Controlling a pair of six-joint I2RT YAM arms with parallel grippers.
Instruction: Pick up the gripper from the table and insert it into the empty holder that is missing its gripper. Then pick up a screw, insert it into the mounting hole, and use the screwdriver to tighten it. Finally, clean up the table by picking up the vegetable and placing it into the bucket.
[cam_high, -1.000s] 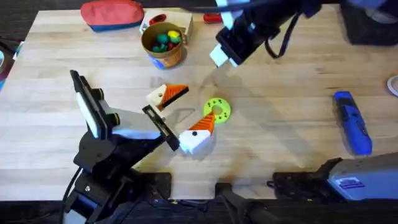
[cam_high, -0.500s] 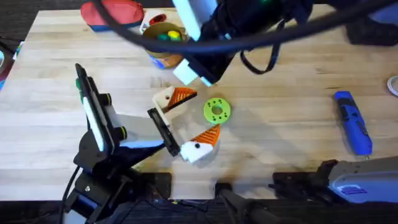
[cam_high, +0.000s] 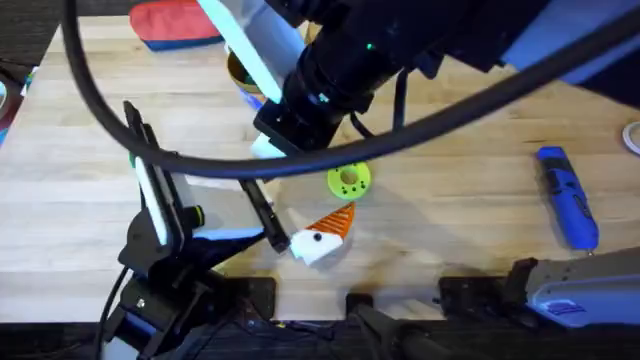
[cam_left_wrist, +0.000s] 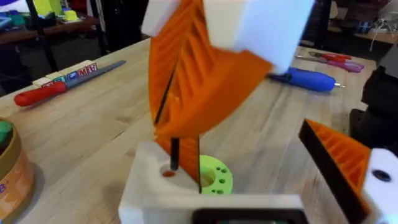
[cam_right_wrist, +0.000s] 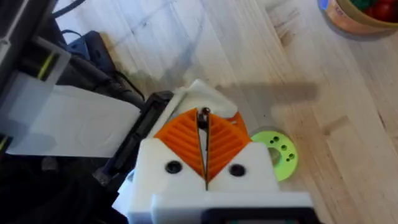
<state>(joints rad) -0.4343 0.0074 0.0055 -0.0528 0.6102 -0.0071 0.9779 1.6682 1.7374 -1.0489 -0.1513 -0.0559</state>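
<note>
My right gripper (cam_right_wrist: 203, 124) is shut, its orange ribbed pads pinching a small dark screw (cam_right_wrist: 203, 114). In the left wrist view the screw (cam_left_wrist: 175, 153) hangs tip-down just above the mounting hole (cam_left_wrist: 168, 173) in the white holder (cam_left_wrist: 155, 190). The left gripper (cam_high: 295, 195) is open; its near finger (cam_high: 318, 235) has an orange pad, and the far one lies under the right arm (cam_high: 330, 70). An orange edge behind the right pads may be the gripper; I cannot tell. The blue screwdriver (cam_high: 568, 195) lies at the right. The bucket (cam_right_wrist: 357, 15) holds toy pieces. The vegetable is out of view.
A lime-green ring (cam_high: 348, 180) lies just right of the holder. A red pouch (cam_high: 170, 22) sits at the far left corner. A red-handled screwdriver (cam_left_wrist: 43, 93) and small blocks lie near the far edge. The right arm's cable loops over the table's left half.
The right arm has swung from the far middle toward me and leftward, and now hovers over the left arm's far finger. The left arm has hardly moved.
</note>
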